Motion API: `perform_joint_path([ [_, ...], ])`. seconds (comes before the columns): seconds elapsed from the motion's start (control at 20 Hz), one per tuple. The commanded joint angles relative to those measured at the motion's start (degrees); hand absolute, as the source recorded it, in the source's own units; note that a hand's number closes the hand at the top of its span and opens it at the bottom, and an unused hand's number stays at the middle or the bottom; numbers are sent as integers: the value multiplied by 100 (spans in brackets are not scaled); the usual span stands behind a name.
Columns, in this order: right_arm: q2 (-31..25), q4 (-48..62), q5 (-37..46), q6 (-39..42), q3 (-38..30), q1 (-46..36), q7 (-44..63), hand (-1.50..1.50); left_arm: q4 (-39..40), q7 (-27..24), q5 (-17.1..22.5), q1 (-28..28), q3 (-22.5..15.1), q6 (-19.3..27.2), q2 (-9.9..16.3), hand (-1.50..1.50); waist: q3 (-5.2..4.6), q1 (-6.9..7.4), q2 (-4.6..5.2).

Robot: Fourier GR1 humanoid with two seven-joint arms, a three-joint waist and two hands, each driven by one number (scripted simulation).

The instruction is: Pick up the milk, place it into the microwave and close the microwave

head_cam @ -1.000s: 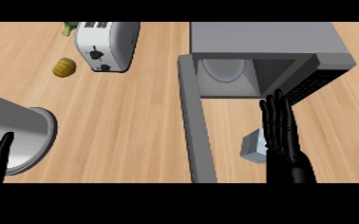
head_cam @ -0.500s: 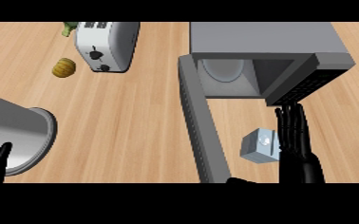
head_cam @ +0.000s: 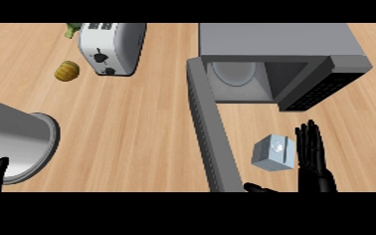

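Head view | milk (head_cam: 274, 153): small pale-blue carton, tilted, on counter | right hand (head_cam: 313, 155) beside it, fingers straight, apart

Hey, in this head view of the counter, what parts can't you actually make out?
- Left hand: only a dark sliver at the left edge, so its fingers can't be read.
- Green item behind the toaster: mostly hidden by the toaster.
- Microwave interior: only the plate, part of the floor and the dark right inner wall show; the roof hides the rest.
- Right hand: thumb partly cut off at the bottom, beside the milk.
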Motion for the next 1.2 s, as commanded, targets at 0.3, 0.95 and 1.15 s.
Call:
perform_joint_path([
  [0.3,-284,736,-138,580,-419,-181,-606,-150,-145,-555,-180,623,-388,-15,-43,-150,-2,28,-2],
  [0.95,-40,2753,-154,442,-1261,-1314,-1325,-150,44,-326,372,259,420,-338,90,-150,-2,31,4],
  [1.15,45,3502,77,58,-1472,-1395,-1789,-150,231,-423,-7,294,32,-200,-42,-150,0,23,10],
])
